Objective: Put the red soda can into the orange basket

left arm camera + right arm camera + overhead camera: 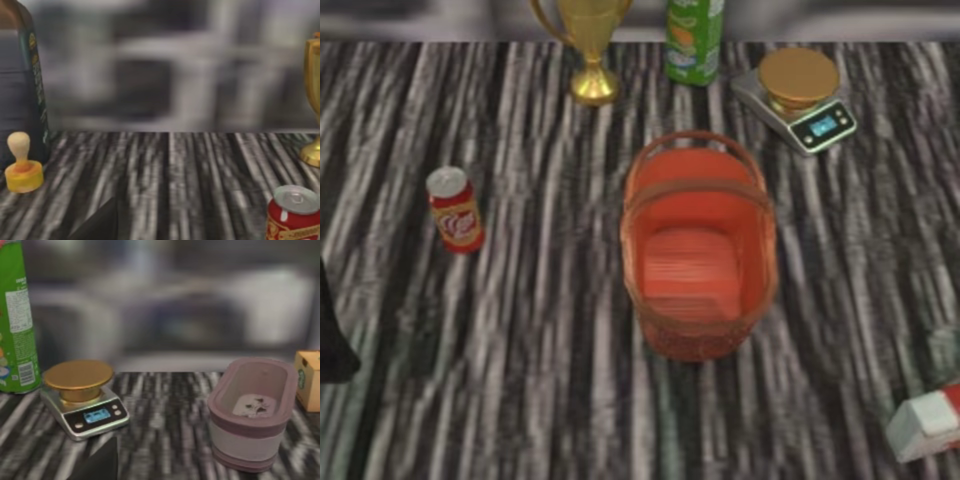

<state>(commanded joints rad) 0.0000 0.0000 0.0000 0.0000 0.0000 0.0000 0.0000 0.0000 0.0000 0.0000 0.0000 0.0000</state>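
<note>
A bench [520, 380] with a streaky black, grey and white surface is filling the top view; behind it the room is showing only as blurred grey shapes. The orange basket [698, 243] is sitting upright near the middle, its arched handle crossing the open top. The red soda can [455, 209] is standing well apart from it toward the left side, silver top showing. Along the far edge a gold trophy [590, 45] and a green canister [694, 38] are being cut off by the frame, beside a kitchen scale [798, 97] with a gold platter. A red-and-white box [927, 421] is poking in at the lower right corner. The left arm [332, 340] is appearing only as a dark shape at the left edge. Whether either gripper is released or clenched cannot be told.
</note>
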